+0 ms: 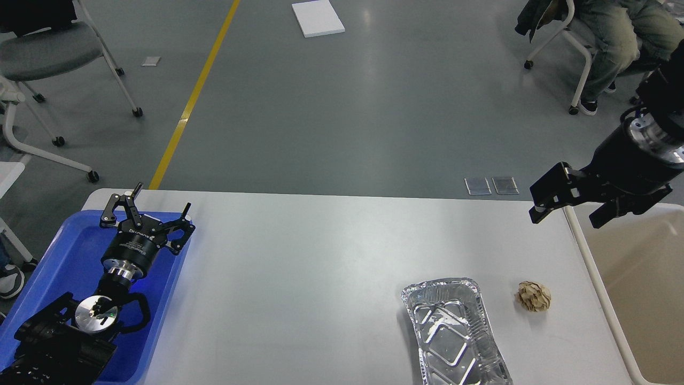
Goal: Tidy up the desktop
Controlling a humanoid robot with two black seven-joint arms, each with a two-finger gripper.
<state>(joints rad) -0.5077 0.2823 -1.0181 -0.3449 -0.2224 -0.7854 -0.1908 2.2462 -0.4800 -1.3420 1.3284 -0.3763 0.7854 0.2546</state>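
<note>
White-grey and smooth, our wide rectangular bench [299, 256] carries a crumpled silver foil tray [454, 334] near its right front, a balled scrap of brown paper [533, 296] just beside it. Our left gripper [147, 211] hangs spread wide over the blue plastic tray [59, 262]. Our right gripper [572, 208] is open and empty above the bench's right edge, by the beige rectangular bin [641, 267].

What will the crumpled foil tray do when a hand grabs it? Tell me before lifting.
The silver, dented aluminium foil tray probably weighs little, being thin and empty. Its already warped walls suggest it will buckle under a pinch rather than hold shape. On the smooth white-grey desktop it may slide if nudged.
</note>
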